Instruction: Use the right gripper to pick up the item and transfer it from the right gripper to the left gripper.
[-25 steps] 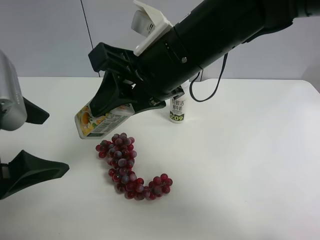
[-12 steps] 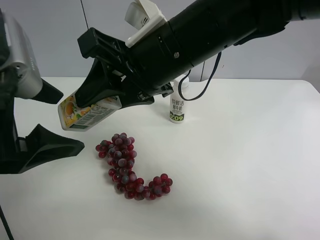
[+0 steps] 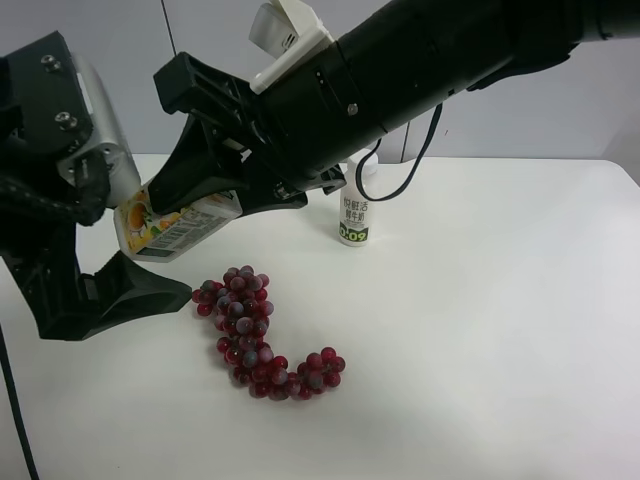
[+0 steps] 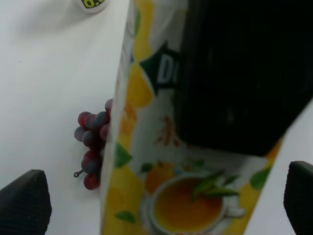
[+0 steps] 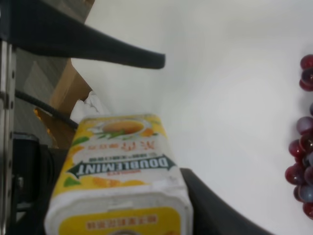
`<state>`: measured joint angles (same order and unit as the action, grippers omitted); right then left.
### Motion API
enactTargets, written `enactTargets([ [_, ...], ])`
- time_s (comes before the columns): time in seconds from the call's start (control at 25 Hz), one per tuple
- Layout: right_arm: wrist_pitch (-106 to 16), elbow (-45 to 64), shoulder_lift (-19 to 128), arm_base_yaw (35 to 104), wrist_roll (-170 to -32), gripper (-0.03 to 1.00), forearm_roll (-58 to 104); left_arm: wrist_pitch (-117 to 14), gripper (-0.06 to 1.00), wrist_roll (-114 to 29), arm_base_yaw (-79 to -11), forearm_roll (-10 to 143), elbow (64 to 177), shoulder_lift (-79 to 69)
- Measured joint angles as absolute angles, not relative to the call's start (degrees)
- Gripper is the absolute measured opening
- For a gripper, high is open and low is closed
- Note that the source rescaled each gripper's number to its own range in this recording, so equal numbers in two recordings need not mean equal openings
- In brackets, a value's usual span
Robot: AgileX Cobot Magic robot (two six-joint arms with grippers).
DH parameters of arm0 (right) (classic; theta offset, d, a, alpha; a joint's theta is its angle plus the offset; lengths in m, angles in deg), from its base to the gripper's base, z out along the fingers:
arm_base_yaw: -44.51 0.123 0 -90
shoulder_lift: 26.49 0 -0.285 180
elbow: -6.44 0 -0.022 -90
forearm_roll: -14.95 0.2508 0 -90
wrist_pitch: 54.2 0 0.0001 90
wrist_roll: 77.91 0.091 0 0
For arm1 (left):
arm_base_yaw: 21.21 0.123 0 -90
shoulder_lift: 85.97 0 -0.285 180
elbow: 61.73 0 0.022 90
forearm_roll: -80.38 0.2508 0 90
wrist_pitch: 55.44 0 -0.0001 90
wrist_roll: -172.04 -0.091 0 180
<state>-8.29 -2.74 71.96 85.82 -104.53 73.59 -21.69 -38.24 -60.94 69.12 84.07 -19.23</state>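
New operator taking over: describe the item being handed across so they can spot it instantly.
Over the white table, follow the big all-black arm down to its claw, the right gripper. Clamped there in the air is a small cream carton with orange-yellow fruit print and a green label; the red grape bunch and the white bottle both rest on the table.

Clock directions read in exterior high view, centred on carton [image 3: 175,228].
- Carton aloft, clamped by right gripper [image 3: 200,205]. Its black finger [image 4: 234,73] covers carton's rear part.
- Carton's free end sits between spread fingers of left gripper [image 3: 140,245], with gaps on both sides in left wrist view.
- 5 o'clock: grape bunch [image 3: 255,335] on table. Left gripper's lower finger [image 3: 140,290] has tip at bunch's edge; contact cannot be told.
- 3 o'clock: milk bottle [image 3: 353,215] upright, partly behind right arm.
- 4 o'clock, past grapes: open table [image 3: 500,350].
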Motion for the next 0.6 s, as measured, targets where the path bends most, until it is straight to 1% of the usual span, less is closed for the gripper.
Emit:
enactTargets([
  [0.12,-8.3,-2.7,72.0,85.8,-104.5,0.01,73.6,-23.3,0.81,-38.2,-60.9,69.0,84.1,-19.2],
  [0.16,-8.3,-2.7,72.0,85.8,-104.5,0.01,73.6,-23.5,0.76,-38.2,-60.9,69.0,84.1,-19.2],
  [0.2,-8.3,-2.7,72.0,85.8,-104.5,0.01,73.6,-23.7,0.69,-38.2,-60.9,69.0,84.1,-19.2],
  [0.28,-8.3,-2.7,72.0,85.8,-104.5,0.01,73.6,-24.0,0.48,-38.2,-60.9,69.0,84.1,-19.2],
  [0.32,-8.3,-2.7,72.0,85.8,-104.5,0.01,73.6,-24.1,0.29,-38.2,-60.9,69.0,84.1,-19.2],
  [0.36,-9.0,-2.7,72.0,85.8,-104.4,0.01,73.9,-24.1,0.07,-38.4,-61.0,68.9,84.1,-19.2],
  [0.6,-9.4,-2.7,72.0,85.8,-104.2,0.01,74.4,-24.5,0.06,-38.9,-61.1,69.1,84.1,-19.2],
])
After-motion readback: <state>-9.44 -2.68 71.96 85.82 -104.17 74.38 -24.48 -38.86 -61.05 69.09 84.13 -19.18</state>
